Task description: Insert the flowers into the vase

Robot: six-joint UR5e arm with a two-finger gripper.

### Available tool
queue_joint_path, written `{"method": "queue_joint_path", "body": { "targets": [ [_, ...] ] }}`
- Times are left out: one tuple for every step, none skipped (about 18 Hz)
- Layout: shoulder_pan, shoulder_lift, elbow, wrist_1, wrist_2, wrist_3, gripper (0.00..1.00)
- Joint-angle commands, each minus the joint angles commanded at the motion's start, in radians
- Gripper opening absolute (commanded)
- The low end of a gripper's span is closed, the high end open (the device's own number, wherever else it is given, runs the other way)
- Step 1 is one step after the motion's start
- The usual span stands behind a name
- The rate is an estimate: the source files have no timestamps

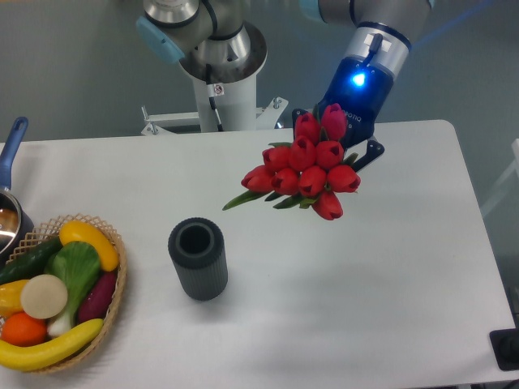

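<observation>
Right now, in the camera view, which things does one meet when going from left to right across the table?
Pot with blue handle at the left edge → wicker basket of fruit and vegetables → dark grey vase → red flowers, held above the table → pincer, mostly hidden behind the flowers.

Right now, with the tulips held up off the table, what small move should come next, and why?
Probably carry the flowers left and toward the camera until they hang over the vase. The gripper holds the bunch in the air to the vase's right and farther back, and the vase stands upright with its round mouth open and empty.
</observation>
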Motion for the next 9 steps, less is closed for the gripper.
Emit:
{"method": "queue_joint_path", "body": {
  "targets": [
    [-0.005,0.0,0.003,0.0,0.0,0.0,0.25],
    [-0.006,-0.002,0.003,0.0,-0.003,-0.005,0.25],
    [-0.008,-0.002,0.006,0.0,-0.003,-0.014,0.25],
    [-0.008,-0.003,0.012,0.0,-0.003,-0.027,0.26],
    [-0.008,-0.005,0.014,0.0,-0.003,-0.038,0.26],
    [-0.008,-0.008,0.014,0.002,-0.003,-0.041,0.26],
    [-0.008,-0.008,0.014,0.002,-0.003,-0.04,0.26],
    [-0.008,-0.008,0.014,0.002,-0.003,-0.041,0.26],
    [-0.009,-0.008,0.014,0.002,-0.003,-0.041,0.26]
  ]
}}
